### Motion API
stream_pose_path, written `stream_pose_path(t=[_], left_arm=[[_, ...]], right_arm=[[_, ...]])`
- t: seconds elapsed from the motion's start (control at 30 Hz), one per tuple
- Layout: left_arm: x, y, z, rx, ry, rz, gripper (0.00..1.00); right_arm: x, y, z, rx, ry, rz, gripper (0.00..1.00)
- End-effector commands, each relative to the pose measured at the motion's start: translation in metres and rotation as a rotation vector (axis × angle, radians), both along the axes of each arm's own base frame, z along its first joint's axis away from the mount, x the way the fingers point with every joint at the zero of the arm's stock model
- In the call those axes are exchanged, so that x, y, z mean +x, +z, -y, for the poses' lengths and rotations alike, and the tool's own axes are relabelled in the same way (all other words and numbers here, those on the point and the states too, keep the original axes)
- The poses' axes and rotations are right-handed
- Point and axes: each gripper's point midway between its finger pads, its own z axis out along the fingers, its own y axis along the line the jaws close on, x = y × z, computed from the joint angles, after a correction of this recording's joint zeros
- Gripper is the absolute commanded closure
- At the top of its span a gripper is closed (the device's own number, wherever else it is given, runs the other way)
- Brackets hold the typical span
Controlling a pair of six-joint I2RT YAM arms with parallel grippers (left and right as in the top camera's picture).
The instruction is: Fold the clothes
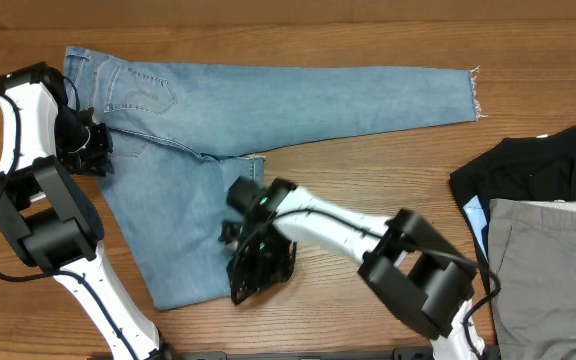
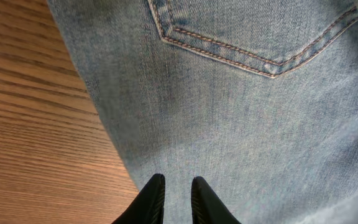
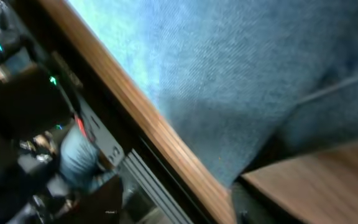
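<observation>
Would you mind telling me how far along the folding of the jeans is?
Barely started. The jeans lie spread out, one leg stretched right; the nearer leg looks shorter, perhaps already doubled back. In hand: the left hand hovers empty over the seat-side edge, and the right hand sits at the nearer leg. Remaining: bringing the legs together and folding them up.

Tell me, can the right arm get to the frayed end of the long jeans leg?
Probably yes: only flat denim and bare table lie between the right arm and the frayed hem.
</observation>
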Motion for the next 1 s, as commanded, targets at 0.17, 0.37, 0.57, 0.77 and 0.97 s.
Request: stream_pose_path(t=[0.17,0.37,0.57,0.77,0.97], left_arm=[[0.002,-0.004,0.008,-0.05,-0.029,0.01,0.81],[0.003,-0.004,0.007,-0.047,-0.028,0.016,0.8],[0.003,-0.004,0.007,-0.048,-0.028,0.015,0.78],[0.003,-0.004,0.007,-0.048,-0.028,0.014,0.78],[0.003,-0.004,0.007,-0.047,-0.028,0.016,0.77]], right_arm=[[0.017,-0.012,0.006,-0.11,-0.07,0.097,0.5],[0.043,0.002,0.005,-0.058,-0.064,0.169,0.39],[0.051,0.006,-0.016,0.041,-0.047,0.23,0.45],[0.026,0.007,-0.029,0.07,0.014,0.219,0.68],[0.05,0.017,0.004,-0.121,0.007,0.378,0.96]])
